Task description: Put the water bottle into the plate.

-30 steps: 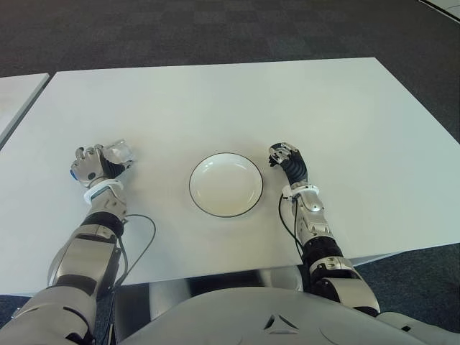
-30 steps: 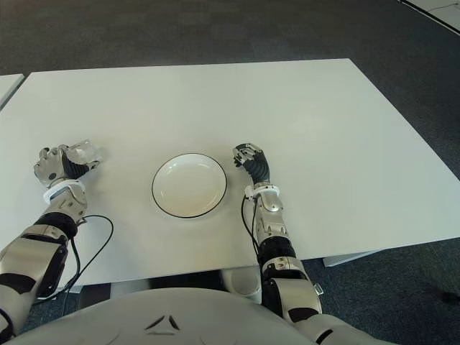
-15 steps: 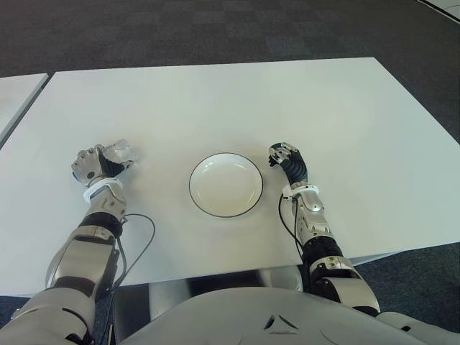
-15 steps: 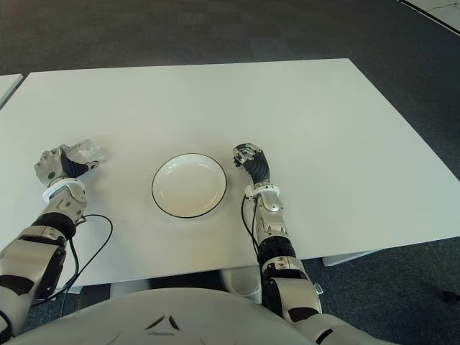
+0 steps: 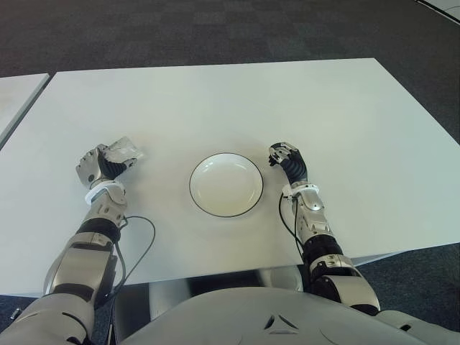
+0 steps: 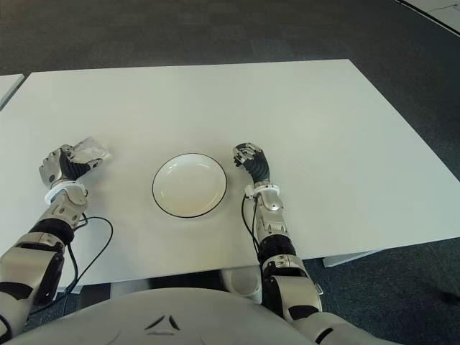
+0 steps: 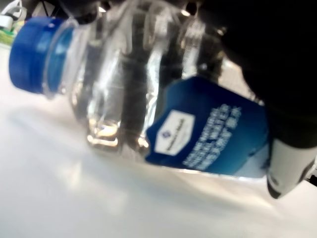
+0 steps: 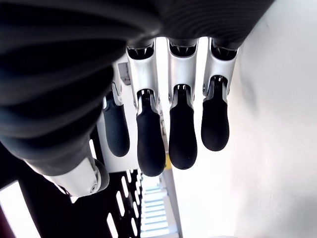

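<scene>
The water bottle (image 7: 148, 104) is clear plastic with a blue cap and a dark blue label (white print on it), lying tilted on its side low over the white table, well to the left of the plate. The plate (image 5: 226, 185) is a round white dish with a thin dark rim, sitting flat near the table's near edge, with nothing in it.

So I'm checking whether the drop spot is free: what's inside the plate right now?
Nothing shows inside the plate: its whole white bowl is in view and bare. The water bottle is in the left hand, off to the plate's left. The right hand shows beside the plate's right rim, holding nothing.
</scene>
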Controlling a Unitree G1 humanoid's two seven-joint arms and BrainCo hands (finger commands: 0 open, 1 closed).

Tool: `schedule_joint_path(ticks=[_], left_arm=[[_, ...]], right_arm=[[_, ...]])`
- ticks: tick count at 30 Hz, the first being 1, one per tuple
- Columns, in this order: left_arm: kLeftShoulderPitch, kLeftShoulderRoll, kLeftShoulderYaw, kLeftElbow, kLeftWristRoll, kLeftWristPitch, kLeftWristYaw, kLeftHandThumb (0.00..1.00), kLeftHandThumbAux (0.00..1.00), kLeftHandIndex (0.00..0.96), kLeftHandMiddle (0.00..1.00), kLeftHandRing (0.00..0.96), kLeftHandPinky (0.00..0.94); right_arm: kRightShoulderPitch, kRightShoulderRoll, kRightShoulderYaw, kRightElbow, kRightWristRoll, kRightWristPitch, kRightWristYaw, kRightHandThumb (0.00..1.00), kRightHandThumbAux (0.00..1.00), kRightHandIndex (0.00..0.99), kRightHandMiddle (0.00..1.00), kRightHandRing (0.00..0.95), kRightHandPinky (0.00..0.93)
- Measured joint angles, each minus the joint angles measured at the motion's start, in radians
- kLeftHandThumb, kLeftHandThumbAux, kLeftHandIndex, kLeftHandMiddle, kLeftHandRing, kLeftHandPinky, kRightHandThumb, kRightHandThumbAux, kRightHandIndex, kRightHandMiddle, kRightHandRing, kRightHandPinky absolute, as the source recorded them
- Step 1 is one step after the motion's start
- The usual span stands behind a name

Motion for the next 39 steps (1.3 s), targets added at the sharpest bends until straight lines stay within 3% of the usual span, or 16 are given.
schedule_joint_path(ticks=[8,18,29,39], left_arm=[[0.024,-0.002,0.014,-0.034,-0.03,-0.038,-0.016,0.851,0.67,0.395,0.537,0.855,0.839],[0.097,-0.03,0.017,-0.207,-0.054,-0.024,-0.079,0.852,0.669,0.396,0.535,0.859,0.834],[0.149,-0.04,0.002,-0.489,-0.036,0.115,-0.196,0.853,0.669,0.398,0.537,0.867,0.848],[0.15,-0.063,-0.024,-0.669,-0.012,0.187,-0.267,0.853,0.668,0.398,0.539,0.87,0.841]], right_arm=[[-0.002,0.0,0.0,0.004,0.0,0.0,-0.002,0.704,0.728,0.436,0.64,0.611,0.596],[-0.01,0.0,0.0,0.012,0.0,0.0,-0.003,0.705,0.728,0.436,0.638,0.607,0.591],[-0.028,-0.002,-0.003,0.026,0.0,0.0,-0.001,0.704,0.727,0.435,0.621,0.591,0.577],[-0.038,-0.003,-0.003,0.028,0.001,0.0,0.005,0.705,0.727,0.434,0.61,0.584,0.572]])
